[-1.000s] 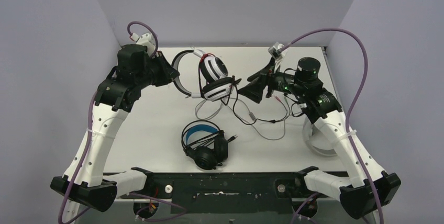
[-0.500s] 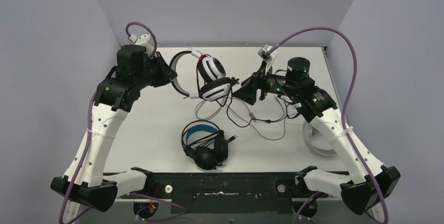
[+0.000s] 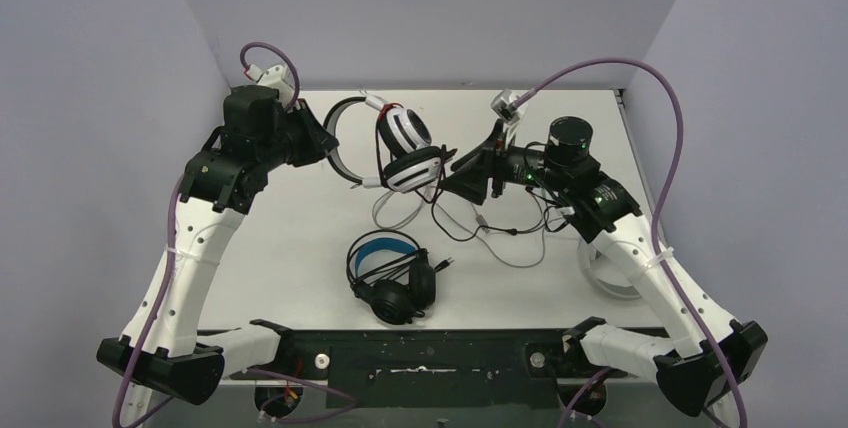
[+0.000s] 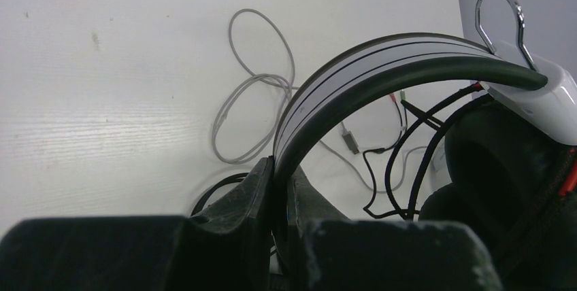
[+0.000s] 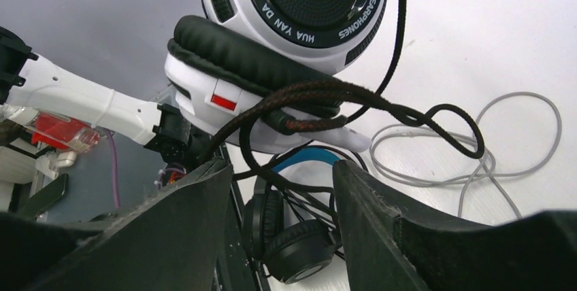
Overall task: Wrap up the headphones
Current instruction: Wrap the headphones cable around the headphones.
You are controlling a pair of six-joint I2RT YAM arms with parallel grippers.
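White table [image 3: 290, 248]; pale lavender walls [image 3: 430, 8] on three sides; soft, even light.

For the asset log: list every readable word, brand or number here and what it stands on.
"HUA YAN DA": ear-cup ring of the white headset, right wrist view.
"EARPHONES": same ring, further round.
The red tab on that headset: no readable text.
Top and left wrist views: nothing legible.

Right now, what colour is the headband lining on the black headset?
Blue. The headband lining of the black headset shows best in the top external view.
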